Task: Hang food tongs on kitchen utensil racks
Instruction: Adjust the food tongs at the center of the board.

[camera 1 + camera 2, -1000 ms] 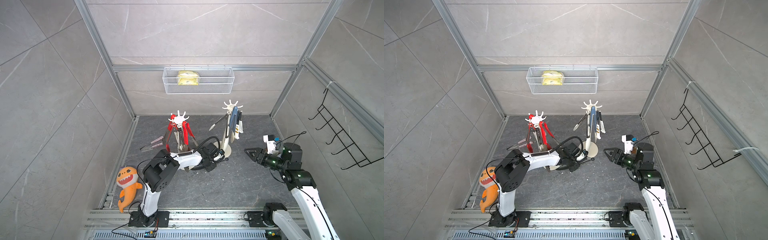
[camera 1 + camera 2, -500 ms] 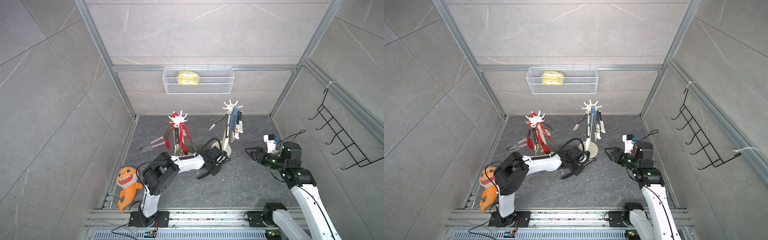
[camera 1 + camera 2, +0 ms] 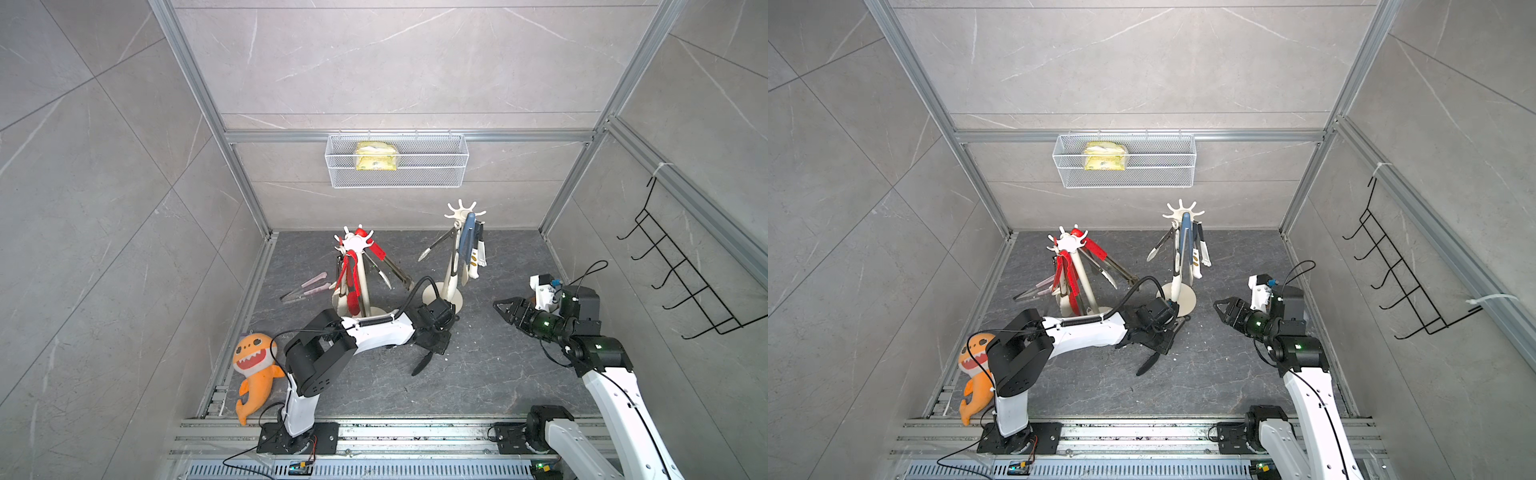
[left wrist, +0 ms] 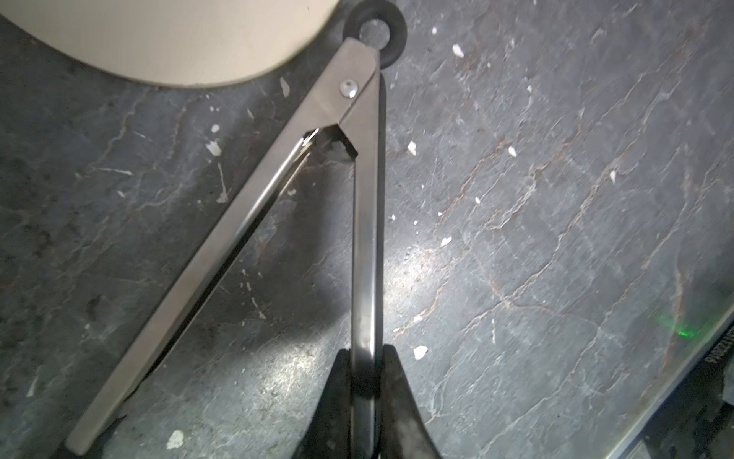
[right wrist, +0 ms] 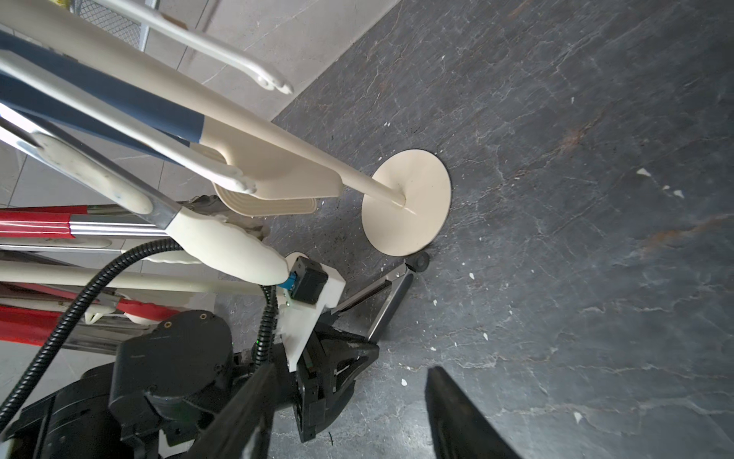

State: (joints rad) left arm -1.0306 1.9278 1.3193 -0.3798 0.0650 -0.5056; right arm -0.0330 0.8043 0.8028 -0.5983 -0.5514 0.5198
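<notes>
The steel tongs (image 4: pixel 363 238) lie spread in a V on the dark surface (image 4: pixel 556 198), mid-frame in the left wrist view, their end ring (image 4: pixel 374 28) beside the cream rack base (image 4: pixel 178 39) at upper left. The left fingers (image 4: pixel 399 401) clamp one arm at bottom centre. The right fingers (image 5: pixel 452 413) stand apart, empty.

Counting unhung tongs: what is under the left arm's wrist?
Black-tipped tongs, one leg clamped in the left gripper, end ring near a rack base. In both top views the left arm covers their middle; a black tip pokes out.
</notes>
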